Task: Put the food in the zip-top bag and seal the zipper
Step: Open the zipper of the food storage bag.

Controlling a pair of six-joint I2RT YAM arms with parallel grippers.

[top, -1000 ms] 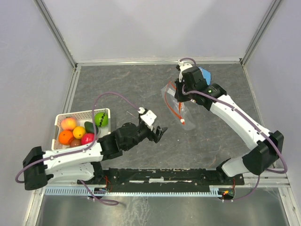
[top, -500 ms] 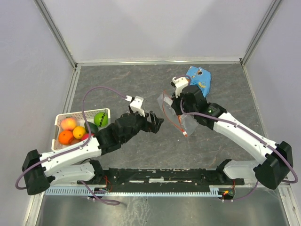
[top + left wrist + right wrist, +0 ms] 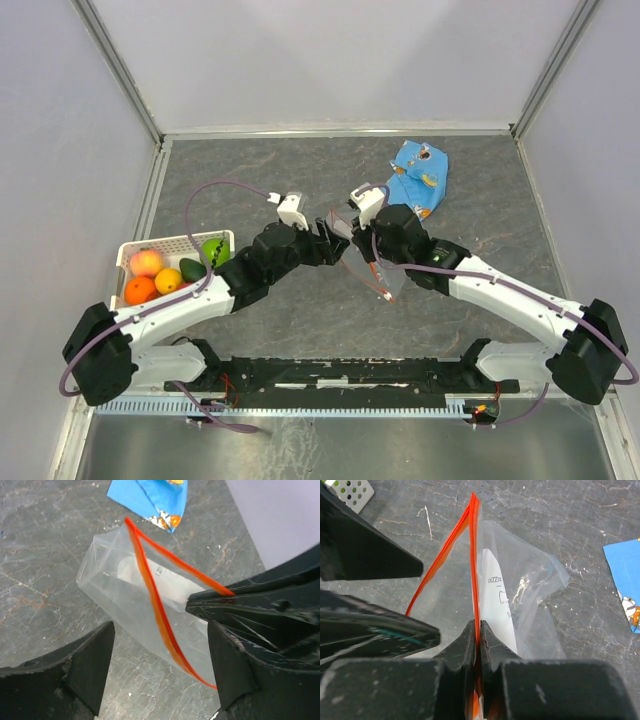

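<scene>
From above, the white basket [image 3: 175, 240] at the left holds the fruits [image 3: 150, 275]: green, peach and orange ones. The bag [image 3: 372, 270] is mid-table between the two arms, with the blue packet [image 3: 418, 178] beyond it.

In the left wrist view, the left gripper [image 3: 161, 630] is spread wide. The zipper [image 3: 152, 600] gapes in the space between its fingers. The packet shows cartoon print but no legible words.

In the right wrist view, the right gripper [image 3: 477, 640] pinches the zipper tight. The bag's white label [image 3: 495, 600] carries dark print too small to read.

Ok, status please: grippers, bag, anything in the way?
Right gripper shut on zipper; zip-top bag mouth parted. Left gripper open, facing it. Toy fruits in lattice basket.
</scene>
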